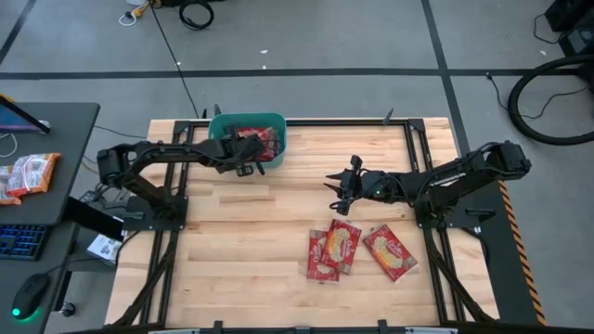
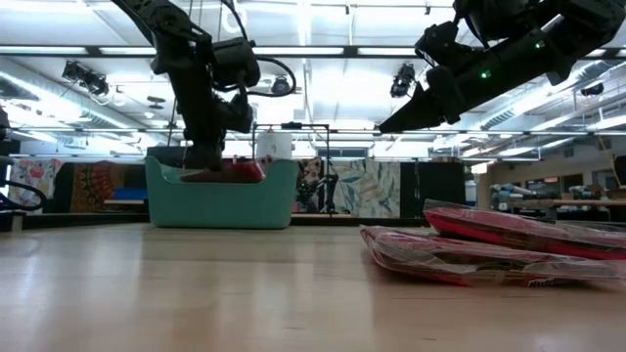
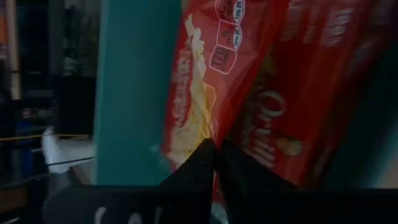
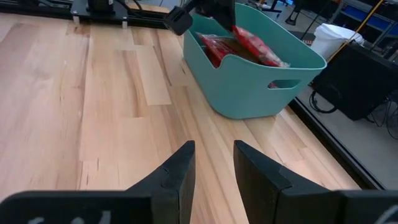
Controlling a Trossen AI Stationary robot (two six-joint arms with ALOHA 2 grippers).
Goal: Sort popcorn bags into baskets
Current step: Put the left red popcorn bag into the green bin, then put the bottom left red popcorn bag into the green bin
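Observation:
The teal tub [image 1: 224, 125] stands at the table's far edge, left of centre, with red popcorn bags [image 4: 214, 46] inside. My left gripper [image 1: 247, 162] hangs over the tub [image 2: 220, 200], shut on one red bag [image 2: 227, 173] at rim height. My right gripper [image 1: 338, 186] hovers open above bare table right of centre, touching nothing; its fingers [image 4: 211, 165] point toward the tub [image 4: 249, 87]. Three more red bags with cream labels [image 1: 342, 243] lie flat and partly overlapped near the table's near right side, also seen in the low view [image 2: 469, 249]. My left gripper [image 3: 214, 155] pinches the red popcorn bag between its two shut fingers, at an edge of the packet [image 3: 208, 127]. The fingers come from above, pointing down into the tub. The bag [image 4: 258, 51] sits tilted below them, over the bags in the tub; whether it rests on them I cannot tell.
A black frame rail [image 1: 306, 121] borders the wooden table. A desk with a keyboard, a mouse and snack packets [image 1: 28, 176] stands to the left of the table. Bare wood [image 1: 251, 232] lies between the tub and the loose bags.

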